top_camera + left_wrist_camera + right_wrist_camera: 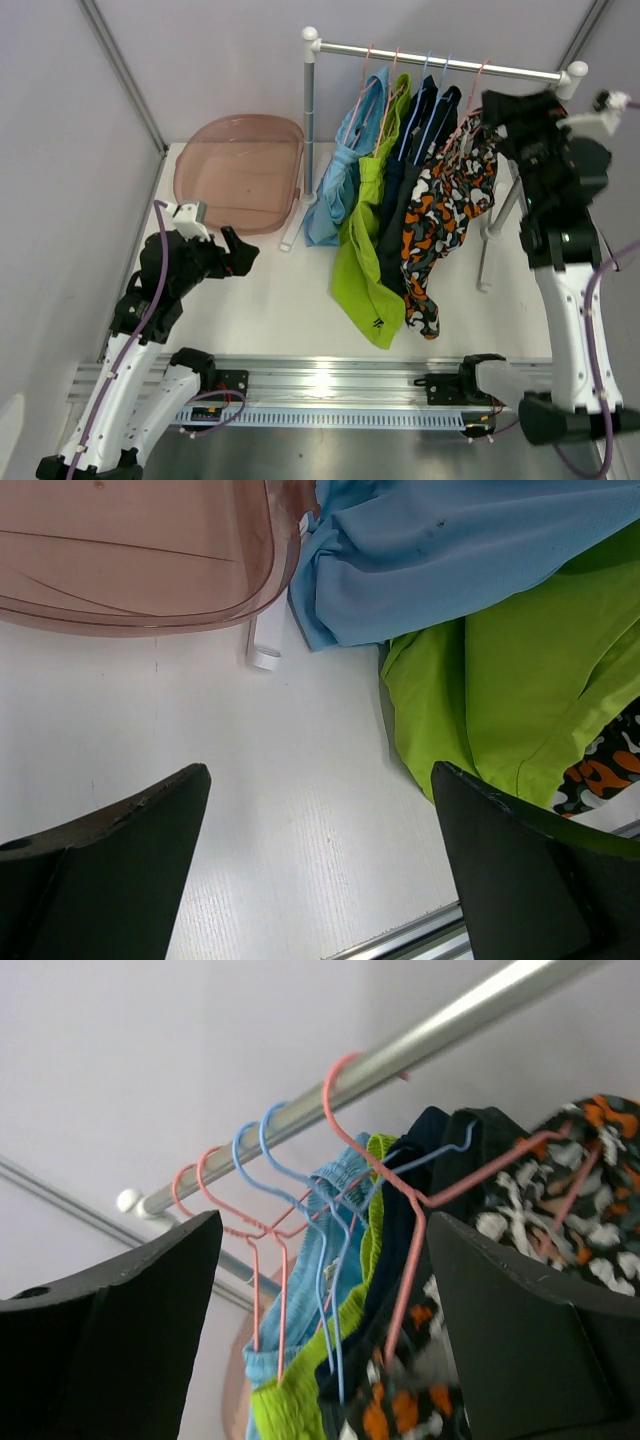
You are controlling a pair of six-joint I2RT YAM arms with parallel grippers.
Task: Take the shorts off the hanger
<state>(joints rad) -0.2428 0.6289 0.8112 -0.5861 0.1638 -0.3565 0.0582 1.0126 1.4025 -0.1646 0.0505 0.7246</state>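
Note:
Several shorts hang on wire hangers from the rack's rail (440, 62): light blue (335, 195), lime green (368, 260), dark navy (412, 140) and orange-black-white patterned shorts (447, 205). My right gripper (483, 118) is raised at the rail's right end, open, right beside the patterned shorts. In the right wrist view its gap (325, 1250) frames the pink hanger (405, 1220) that carries the patterned shorts (560, 1190); contact cannot be made out. My left gripper (243, 252) hovers open and empty over the table, left of the shorts (320, 810).
A translucent pink basin (240, 170) lies at the back left of the table, its rim (140, 615) ahead of my left gripper. The rack's white post (310, 110) and foot (268, 645) stand between the basin and the light blue shorts (450, 550). A metal rail (330, 385) runs along the near edge.

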